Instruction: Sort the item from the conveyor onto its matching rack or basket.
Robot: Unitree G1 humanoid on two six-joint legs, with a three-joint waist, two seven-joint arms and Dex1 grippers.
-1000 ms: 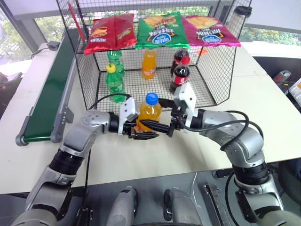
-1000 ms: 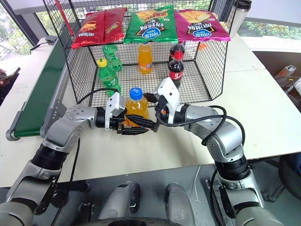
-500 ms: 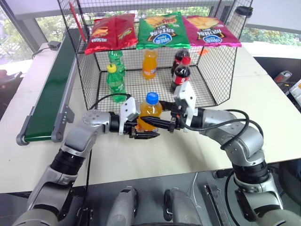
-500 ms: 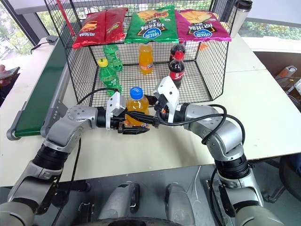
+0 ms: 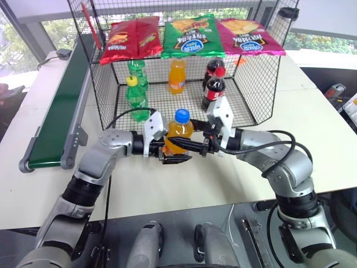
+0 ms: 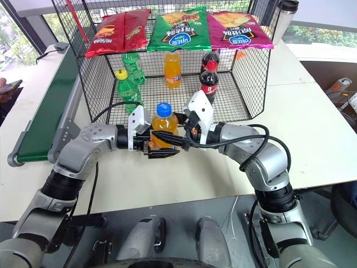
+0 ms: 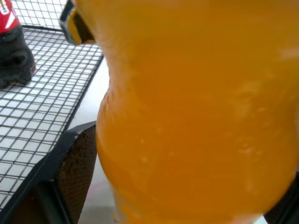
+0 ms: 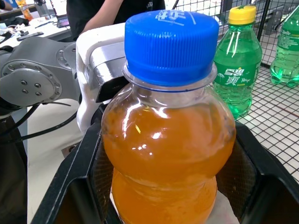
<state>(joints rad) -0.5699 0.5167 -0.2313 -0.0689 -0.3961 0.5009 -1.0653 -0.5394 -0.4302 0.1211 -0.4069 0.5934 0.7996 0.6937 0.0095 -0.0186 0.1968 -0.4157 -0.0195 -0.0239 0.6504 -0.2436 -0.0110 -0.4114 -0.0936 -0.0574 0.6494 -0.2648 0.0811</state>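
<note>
The item (image 5: 179,132), an orange soda bottle with a blue cap, is held upright above the table, just in front of the basket (image 5: 256,84). My right gripper (image 5: 183,146) reaches in from the right and is shut on the item (image 8: 168,140) below its shoulder, a finger on each side. My left gripper (image 5: 177,159) comes from the left around the bottle's lower half. It is open, and its finger pad (image 7: 77,163) stands just off the bottle's side (image 7: 196,116). The conveyor (image 5: 58,111) runs along the left, with its belt bare.
The basket holds two green bottles (image 5: 135,95), an orange bottle (image 5: 177,75) and two cola bottles (image 5: 214,88) on its mesh floor. Chip bags (image 5: 192,34) lie on the sloped shelf above. A person (image 8: 117,11) stands beyond the table.
My right gripper's fingers have shut on the bottle. My left gripper's fingers have since loosened off it. Both arms and the bottle stay where they were.
</note>
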